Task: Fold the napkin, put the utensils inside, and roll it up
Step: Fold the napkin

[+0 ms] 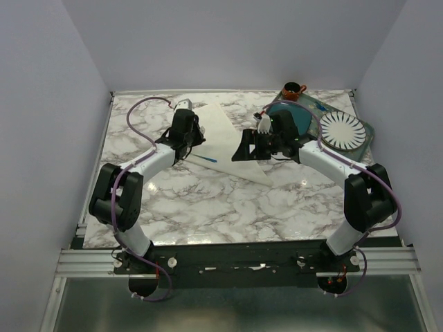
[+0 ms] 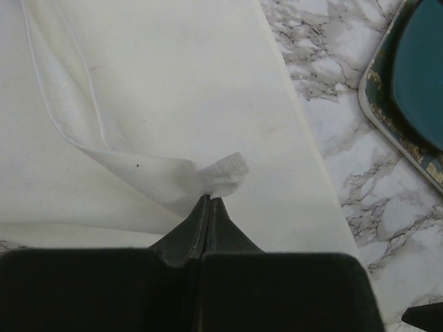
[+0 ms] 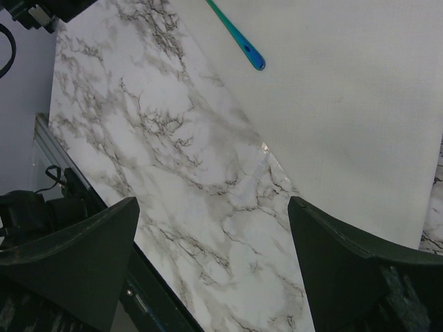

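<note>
On the marble counter [image 1: 228,200] the napkin [image 1: 228,138] lies folded, with the spoon [image 1: 203,159] resting on it. My left pincer [image 2: 210,200] is clamped on a napkin edge. My right pincer [image 3: 211,228] hangs wide and empty. I judge rolling begins; next, draw the cloth over the spoon.

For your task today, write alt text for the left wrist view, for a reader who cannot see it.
The left gripper, shut, pinches a raised corner of the cream napkin, which fills most of the frame. Marble table shows to the right, with the rim of a tray holding a teal plate at the right edge.
</note>
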Tool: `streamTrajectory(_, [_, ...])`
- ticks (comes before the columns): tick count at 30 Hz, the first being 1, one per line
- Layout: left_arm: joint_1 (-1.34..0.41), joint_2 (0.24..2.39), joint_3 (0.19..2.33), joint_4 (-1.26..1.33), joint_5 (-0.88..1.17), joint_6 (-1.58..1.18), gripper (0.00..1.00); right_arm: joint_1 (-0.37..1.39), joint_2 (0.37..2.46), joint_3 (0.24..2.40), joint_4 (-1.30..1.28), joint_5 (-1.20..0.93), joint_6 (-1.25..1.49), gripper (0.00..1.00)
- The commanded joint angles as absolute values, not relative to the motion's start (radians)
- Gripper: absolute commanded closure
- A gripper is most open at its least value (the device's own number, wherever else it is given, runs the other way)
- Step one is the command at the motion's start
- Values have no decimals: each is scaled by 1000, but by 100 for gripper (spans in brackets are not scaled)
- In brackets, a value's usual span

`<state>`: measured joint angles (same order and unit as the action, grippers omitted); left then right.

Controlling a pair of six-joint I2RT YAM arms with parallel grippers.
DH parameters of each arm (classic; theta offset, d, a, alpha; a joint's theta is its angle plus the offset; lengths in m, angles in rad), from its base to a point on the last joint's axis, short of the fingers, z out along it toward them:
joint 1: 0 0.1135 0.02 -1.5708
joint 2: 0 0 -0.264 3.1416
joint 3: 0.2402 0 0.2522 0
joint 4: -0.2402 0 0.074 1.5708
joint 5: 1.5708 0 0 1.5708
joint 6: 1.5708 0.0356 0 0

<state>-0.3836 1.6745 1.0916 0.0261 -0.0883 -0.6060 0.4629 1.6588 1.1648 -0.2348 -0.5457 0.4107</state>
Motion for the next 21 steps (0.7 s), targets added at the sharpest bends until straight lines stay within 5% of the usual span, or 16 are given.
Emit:
streamTrajectory(1, [-417,1710,1137,-44,-114,-537,100,454,1674,1143,-203,-580,423,3])
streamTrajectory(21, [-505,1782,1155,-95,-112,-522,98,445,1700,1114,-175,-584,431,2])
